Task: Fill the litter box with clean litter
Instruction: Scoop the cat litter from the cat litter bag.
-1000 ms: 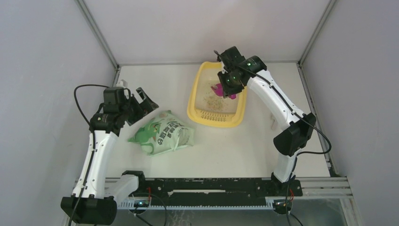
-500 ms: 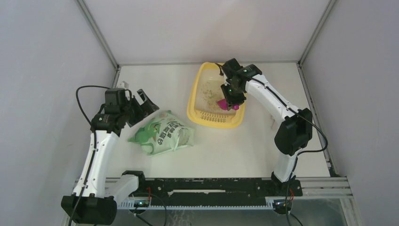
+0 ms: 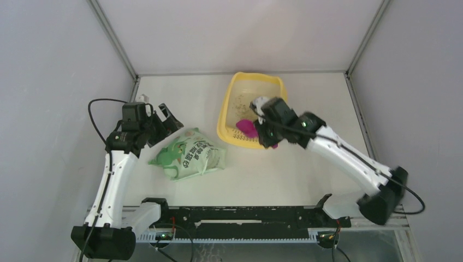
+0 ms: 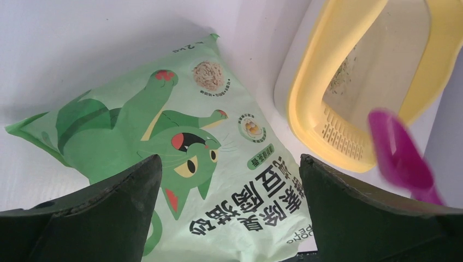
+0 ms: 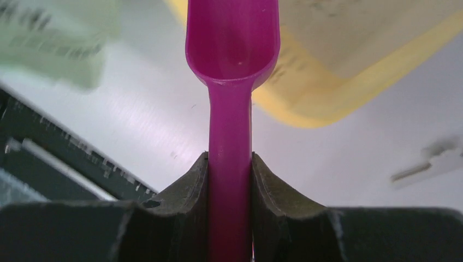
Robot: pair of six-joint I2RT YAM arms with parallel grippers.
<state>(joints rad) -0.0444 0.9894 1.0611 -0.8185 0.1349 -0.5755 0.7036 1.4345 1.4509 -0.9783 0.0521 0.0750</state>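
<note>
Resting on the white table (image 3: 284, 174), the yellow litter box (image 3: 222, 117) lies just ahead of the right gripper (image 3: 263, 132). Its long axis runs away from the fingers toward the back wall, with the grille end nearest them. Next in size, the green litter bag (image 3: 191, 155) lies flat off that gripper's left and well apart from it, with one end near the box's near corner; whether it is torn open I cannot tell. The left gripper (image 3: 170, 117) hangs well above the bag with jaws spread wide and nothing between them, so it is the nearer arm to the bag. The right gripper is clamped on the handle of the magenta scoop (image 5: 232, 43), whose bowl points mostly left over the grille end and looks empty. Only a thin scatter of clean litter (image 3: 239, 101) speckles the box floor, so the fill seems barely begun. The next load probably means swinging the scoop leftward over the rim and across the open table between box and bag.
</note>
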